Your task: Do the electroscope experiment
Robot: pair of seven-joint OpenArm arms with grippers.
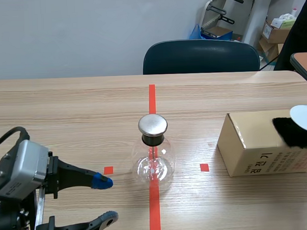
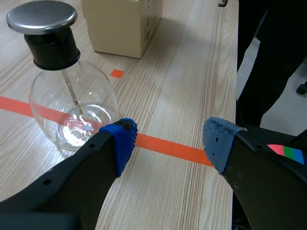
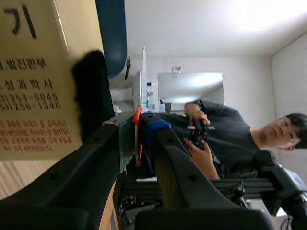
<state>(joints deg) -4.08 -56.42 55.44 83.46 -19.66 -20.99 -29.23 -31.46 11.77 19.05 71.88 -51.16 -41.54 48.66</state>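
Scene view: glass electroscope flask (image 1: 154,163) stands on the orange-red centre line, mid-table, with a black stopper and a metal cap (image 1: 153,124). Inside it a thin rod hangs down from the stopper. Left gripper (image 1: 106,199) sits low beside the flask, jaws open, nothing between them, upper blue pad near the glass. Cardboard box (image 1: 262,146) lies well to the right, closed, contents unseen. Black fur (image 1: 295,133) rests on the box's far end, with a white disc (image 1: 304,114) just above it. A dark chair (image 1: 201,56) stands behind the table.

Left wrist view: left gripper (image 2: 170,143) part open over the tape. Flask (image 2: 72,108) is beside one finger and not between them. Rod (image 2: 72,88) ends in a small shiny bit. Box (image 2: 122,24) is beyond the flask.

Right wrist view: right gripper (image 3: 139,127) nearly closed, pinching the orange-red lower part of the disc (image 3: 144,76), seen edge-on. Fur (image 3: 90,98) lies against the box (image 3: 38,72). A person (image 3: 225,134) beyond holds a controller.
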